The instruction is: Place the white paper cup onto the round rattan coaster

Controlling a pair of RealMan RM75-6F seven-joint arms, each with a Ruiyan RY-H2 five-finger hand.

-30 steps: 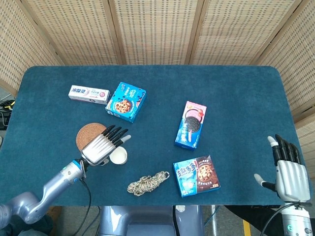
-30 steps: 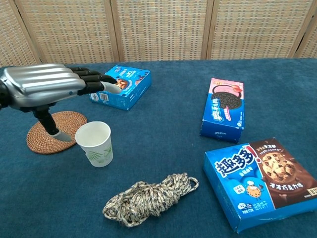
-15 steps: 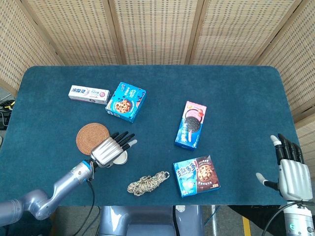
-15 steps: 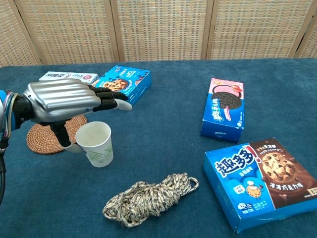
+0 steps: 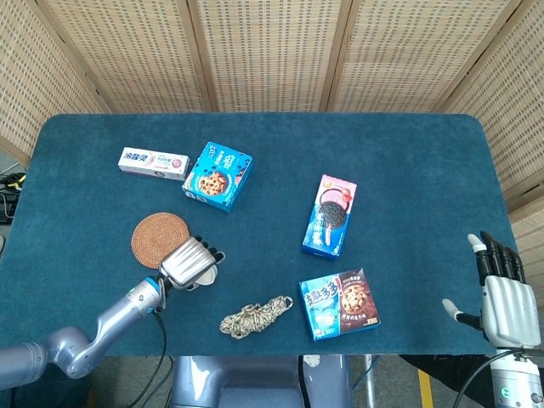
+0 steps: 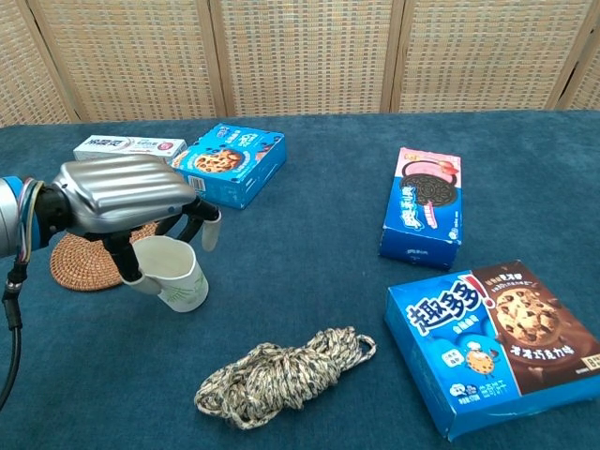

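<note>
The white paper cup [image 6: 180,277], printed with green leaves, stands tilted on the blue table just right of the round rattan coaster [image 6: 73,263]. My left hand [image 6: 122,192] wraps it from above, thumb on its left side and fingers curled down over its right rim. In the head view the left hand [image 5: 189,262] covers almost all of the cup, right of and below the coaster [image 5: 156,237]. My right hand [image 5: 501,289] hangs open off the table's front right corner, holding nothing.
A toothpaste box [image 5: 153,161] and a blue cookie box [image 5: 218,176] lie behind the coaster. A pink Oreo box [image 5: 330,215] sits mid-table, a blue chocolate-cookie box [image 5: 340,303] near the front edge, and a rope bundle [image 5: 255,316] right of the cup.
My left hand dropped from hovering flat over the cup and curled its fingers around it. The cup has tipped slightly. The right hand stayed put.
</note>
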